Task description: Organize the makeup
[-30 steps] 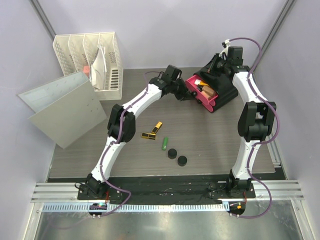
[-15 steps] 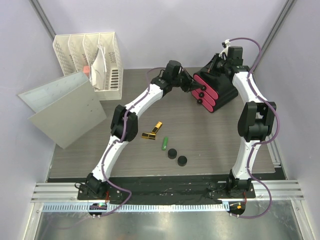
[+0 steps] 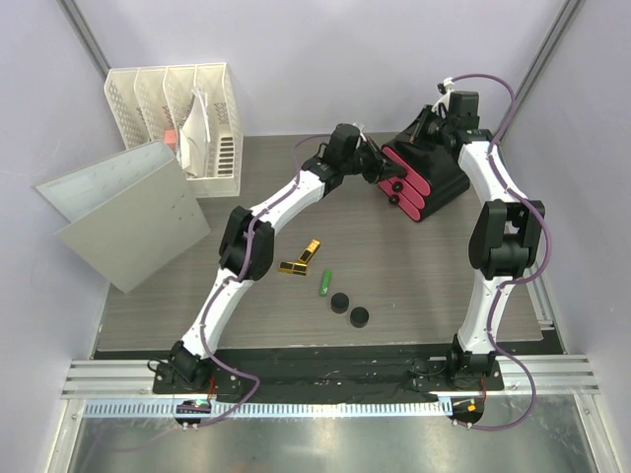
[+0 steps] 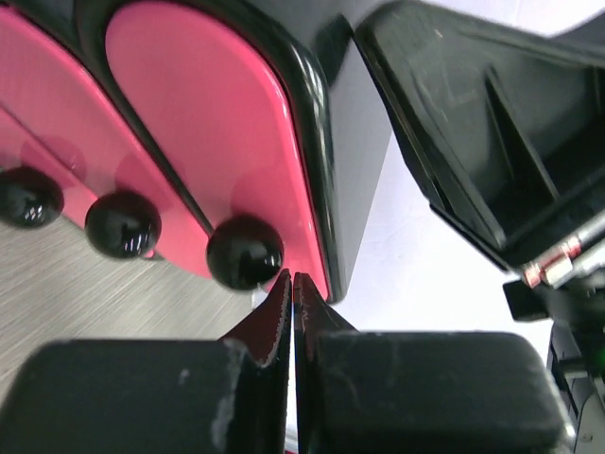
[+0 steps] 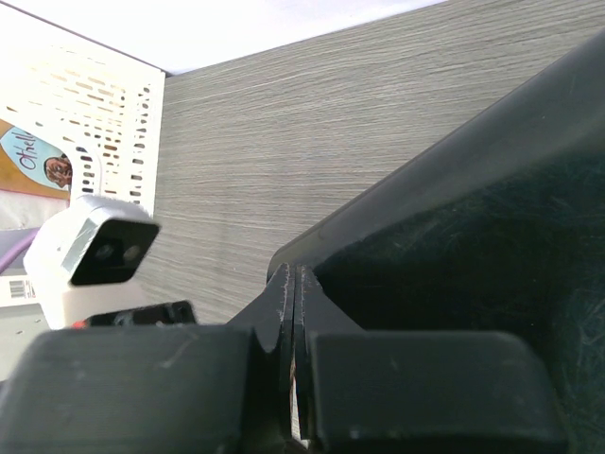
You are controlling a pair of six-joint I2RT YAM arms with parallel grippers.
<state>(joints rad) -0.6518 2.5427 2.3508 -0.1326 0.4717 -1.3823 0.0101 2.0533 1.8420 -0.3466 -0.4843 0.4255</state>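
Both are clenched, empty: the left gripper (image 4: pixel 291 279) is held just beside an organizer (image 3: pixel 442 177) knob (image 4: pixel 244 252), the right gripper (image 5: pixel 291 274) against its far side. 2 lipsticks (image 3: pixel 301 258), 1 green stick (image 3: pixel 324 283) and 2 discs (image 3: pixel 340 303) are spread mid-table (image 3: pixel 197 296).

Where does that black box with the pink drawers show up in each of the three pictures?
Top external: organizer box upper right of centre.
Left wrist: its pink drawer fronts fill the upper left.
Right wrist: only a black surface at right, apparently its body.
Shared landmark: the grey wood-grain table.
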